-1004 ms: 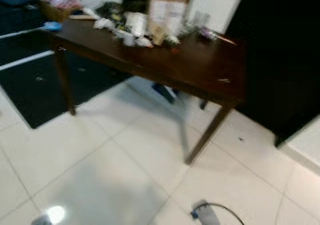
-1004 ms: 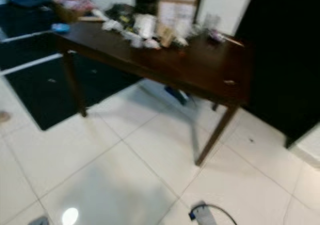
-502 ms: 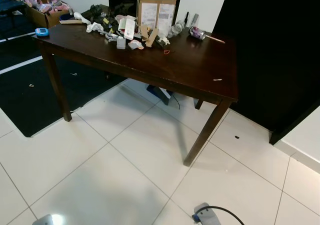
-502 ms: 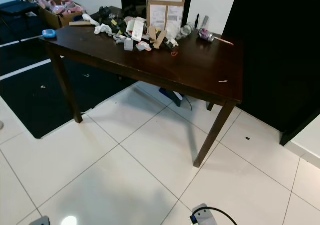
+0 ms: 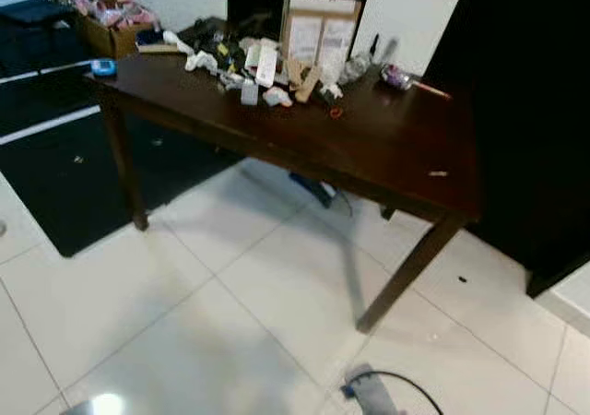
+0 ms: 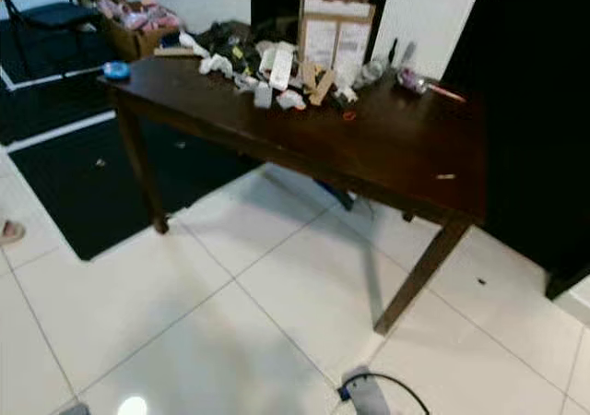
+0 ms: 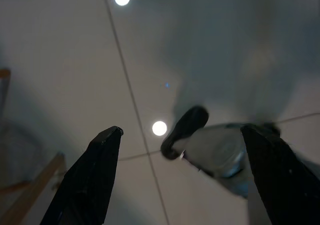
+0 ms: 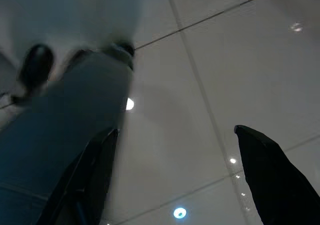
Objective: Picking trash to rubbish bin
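White floor tiles (image 5: pixel 184 341) stretch toward a dark wooden table (image 5: pixel 387 148). Trash (image 5: pixel 263 69) lies heaped along its far edge beside a cardboard box (image 5: pixel 318 23). Both arms hang low: left gripper (image 7: pixel 180 175) and right gripper (image 8: pixel 175 175) spread wide, empty. This looks like the approach; next, walk closer and reach.

A dark brown rectangular wooden table (image 6: pixel 387 152) is standing on a glossy white tiled floor (image 6: pixel 212 332), ahead of both downward-hanging claws. A heap of mixed paper and plastic trash (image 6: pixel 267 65) is lying along its far edge, with an upright brown cardboard box (image 6: pixel 334 29) beside it. A small blue object (image 6: pixel 116 69) is resting at the table's left corner. A black mat (image 6: pixel 74 166) is lying on the floor farther left.
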Motion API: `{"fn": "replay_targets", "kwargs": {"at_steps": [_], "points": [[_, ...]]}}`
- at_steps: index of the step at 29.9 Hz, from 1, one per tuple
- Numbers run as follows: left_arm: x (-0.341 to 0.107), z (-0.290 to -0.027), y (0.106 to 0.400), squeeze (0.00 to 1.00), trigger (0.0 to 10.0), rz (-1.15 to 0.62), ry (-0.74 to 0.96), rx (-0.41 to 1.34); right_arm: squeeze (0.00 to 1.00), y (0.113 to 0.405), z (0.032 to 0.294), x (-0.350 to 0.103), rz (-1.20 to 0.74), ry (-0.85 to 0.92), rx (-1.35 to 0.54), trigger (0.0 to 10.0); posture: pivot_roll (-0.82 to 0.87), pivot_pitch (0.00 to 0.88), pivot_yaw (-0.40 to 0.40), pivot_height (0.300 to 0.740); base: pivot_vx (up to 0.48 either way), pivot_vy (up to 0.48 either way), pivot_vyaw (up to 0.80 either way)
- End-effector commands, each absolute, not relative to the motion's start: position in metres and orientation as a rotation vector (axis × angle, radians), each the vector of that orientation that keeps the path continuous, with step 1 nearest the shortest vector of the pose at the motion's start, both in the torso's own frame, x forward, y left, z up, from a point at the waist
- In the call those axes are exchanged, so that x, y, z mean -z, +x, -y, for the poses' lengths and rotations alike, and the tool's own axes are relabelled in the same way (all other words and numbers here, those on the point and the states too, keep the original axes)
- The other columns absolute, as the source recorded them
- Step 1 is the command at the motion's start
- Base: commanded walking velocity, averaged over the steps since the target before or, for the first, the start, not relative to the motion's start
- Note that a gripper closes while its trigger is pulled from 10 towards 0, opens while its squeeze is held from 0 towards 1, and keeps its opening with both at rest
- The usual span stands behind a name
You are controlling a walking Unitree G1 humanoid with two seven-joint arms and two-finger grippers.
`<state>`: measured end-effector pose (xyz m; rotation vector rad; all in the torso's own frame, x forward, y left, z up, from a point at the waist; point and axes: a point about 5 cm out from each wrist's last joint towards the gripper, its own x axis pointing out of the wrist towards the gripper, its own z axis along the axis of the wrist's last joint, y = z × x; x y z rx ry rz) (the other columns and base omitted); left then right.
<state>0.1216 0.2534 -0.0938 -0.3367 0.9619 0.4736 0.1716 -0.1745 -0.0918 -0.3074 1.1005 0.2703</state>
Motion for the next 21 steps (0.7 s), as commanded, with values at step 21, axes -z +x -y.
{"fn": "replay_targets", "kwargs": {"at_steps": [21], "points": [[0.0977,-0.2480,0.1142,0.00,10.0,-0.982,-0.360,-0.489,0.00,0.1596,0.1820,0.0960,-1.146,-0.289,-0.267,10.0,0.18,0.088,-0.077,0.740,0.369,0.000,0.00]]}}
